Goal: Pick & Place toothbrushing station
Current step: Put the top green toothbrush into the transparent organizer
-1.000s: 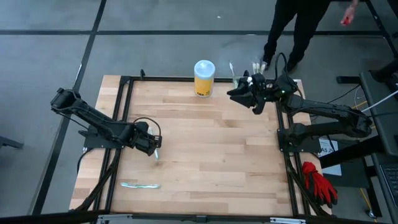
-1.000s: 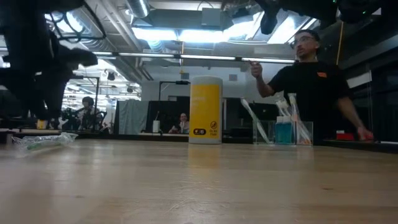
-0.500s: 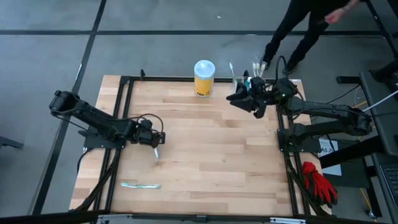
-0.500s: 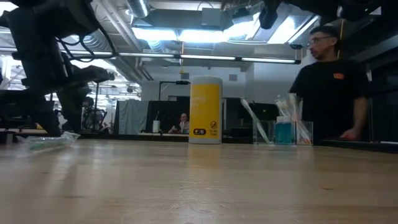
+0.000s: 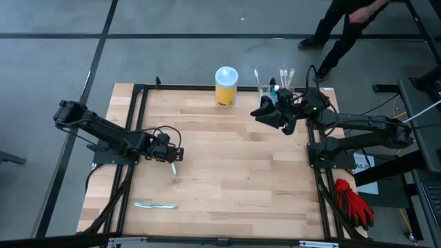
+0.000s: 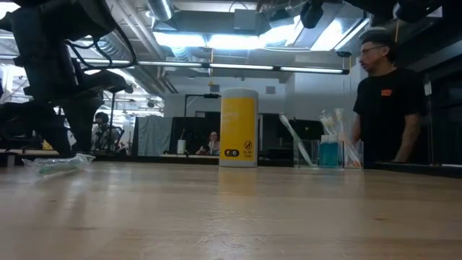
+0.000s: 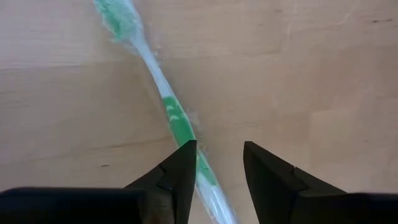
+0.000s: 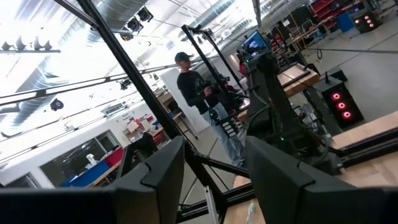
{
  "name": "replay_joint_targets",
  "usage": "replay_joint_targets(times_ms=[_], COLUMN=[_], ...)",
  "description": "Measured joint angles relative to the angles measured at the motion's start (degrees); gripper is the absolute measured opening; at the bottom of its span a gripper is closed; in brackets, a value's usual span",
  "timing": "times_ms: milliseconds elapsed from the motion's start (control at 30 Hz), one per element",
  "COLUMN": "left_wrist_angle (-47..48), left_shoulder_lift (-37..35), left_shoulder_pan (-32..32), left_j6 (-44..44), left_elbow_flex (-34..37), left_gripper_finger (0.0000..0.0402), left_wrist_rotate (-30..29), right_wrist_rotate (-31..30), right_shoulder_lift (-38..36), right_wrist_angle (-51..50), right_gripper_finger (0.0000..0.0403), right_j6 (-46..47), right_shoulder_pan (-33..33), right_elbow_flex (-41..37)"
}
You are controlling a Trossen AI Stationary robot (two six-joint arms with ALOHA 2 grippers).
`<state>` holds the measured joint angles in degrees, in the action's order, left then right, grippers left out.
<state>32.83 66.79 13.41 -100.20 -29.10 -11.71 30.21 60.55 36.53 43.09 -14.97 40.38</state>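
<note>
The toothbrushing station (image 5: 274, 88) is a small clear holder with several toothbrushes standing in it, at the table's far edge, right of the yellow canister (image 5: 226, 85). It also shows in the low view (image 6: 328, 153). My right gripper (image 5: 259, 112) is open and empty, raised just near of the station and pointing toward the table's left. My left gripper (image 5: 173, 153) is open at the table's left, above a wrapped green-and-white toothbrush (image 7: 171, 112) that lies flat on the wood. The toothbrush runs beside one finger (image 7: 180, 171).
A second wrapped toothbrush (image 5: 155, 204) lies near the front left corner. The black frame rail (image 5: 311, 138) runs along the table's right side. A person (image 6: 390, 101) stands beyond the far right corner. Bare wood fills the middle (image 5: 234, 158).
My left gripper has lowered a little toward the wrapped toothbrush, which stays flat on the table. My right gripper has shifted slightly toward the table's near side. The person behind the table has walked to the right.
</note>
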Motion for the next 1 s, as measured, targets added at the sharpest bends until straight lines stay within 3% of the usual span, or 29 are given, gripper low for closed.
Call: replay_joint_targets(times_ms=[333, 833, 1000], left_wrist_angle=[1.0, 0.8, -1.6], left_shoulder_lift=[-1.5, 4.4, 5.4], left_shoulder_pan=[0.4, 0.4, 0.4], left_j6=[0.2, -1.4, -2.5], left_elbow_flex=[0.0, 0.0, 0.0], left_gripper_finger=[0.0134, 0.0124, 0.0092], left_wrist_rotate=[5.7, 3.7, 1.7], right_wrist_rotate=[-1.4, -2.8, -2.8], right_shoulder_lift=[0.0, 0.0, 0.0], right_wrist_angle=[3.6, 3.8, 3.8], right_gripper_finger=[0.0172, 0.0172, 0.0172], right_j6=[1.7, 1.3, 1.3], right_shoulder_pan=[2.1, 3.0, 3.0], right_elbow_flex=[0.0, 0.0, 0.0])
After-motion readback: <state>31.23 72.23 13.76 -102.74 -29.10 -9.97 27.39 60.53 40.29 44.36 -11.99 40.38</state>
